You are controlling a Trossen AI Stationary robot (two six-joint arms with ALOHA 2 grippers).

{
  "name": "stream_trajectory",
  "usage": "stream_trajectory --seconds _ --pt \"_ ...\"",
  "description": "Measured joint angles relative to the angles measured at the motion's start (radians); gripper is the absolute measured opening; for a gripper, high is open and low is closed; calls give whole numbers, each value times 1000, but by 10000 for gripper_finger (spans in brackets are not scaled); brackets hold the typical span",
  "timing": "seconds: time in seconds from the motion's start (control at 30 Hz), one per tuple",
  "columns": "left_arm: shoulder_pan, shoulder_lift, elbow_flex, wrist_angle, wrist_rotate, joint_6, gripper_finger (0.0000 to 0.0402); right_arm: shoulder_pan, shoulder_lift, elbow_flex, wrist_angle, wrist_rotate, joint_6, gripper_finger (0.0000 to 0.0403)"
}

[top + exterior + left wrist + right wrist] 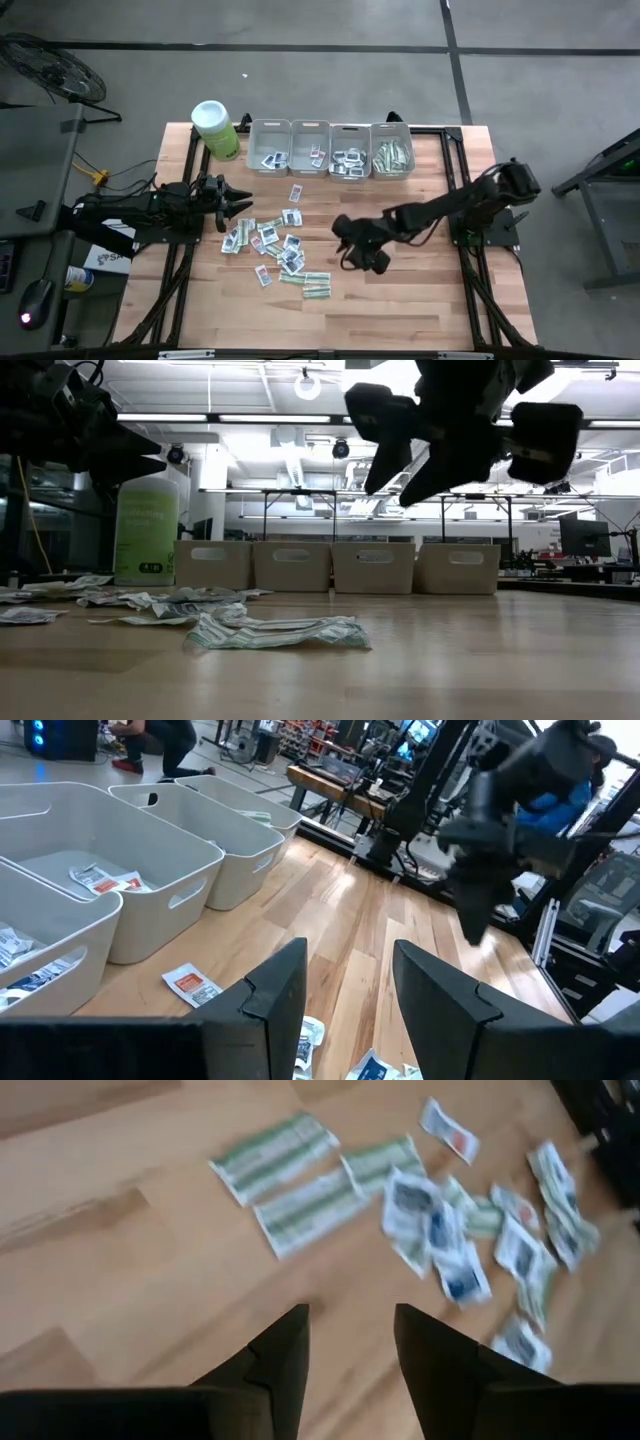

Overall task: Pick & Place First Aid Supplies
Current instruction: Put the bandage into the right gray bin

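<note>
Wood table (420,300) carries everything; four grey bins (330,150) in row at far edge, packets inside each; green canister (216,130) beside leftmost bin. Packets (275,248) scattered mid-table between arms. Left gripper (240,202) above pile's left edge, fingers apart, empty. Right gripper (352,258) raised beside pile, fingers apart, empty

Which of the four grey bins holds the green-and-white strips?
The bin nearest the right arm, last in the row from the lime-green canister; the other three hold squarish white packets.
</note>
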Motion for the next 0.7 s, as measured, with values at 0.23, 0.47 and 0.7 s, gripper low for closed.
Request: stream_trajectory --seconds 0.23,0.47,0.7 --pt "0 0 0 0 0 0 150 43 108 41 72 -14 62 142" --pt "0 0 0 0 0 0 150 45 244 201 60 20 632 142" --pt "0 0 0 0 0 0 150 82 312 247 -4 -59 705 142"
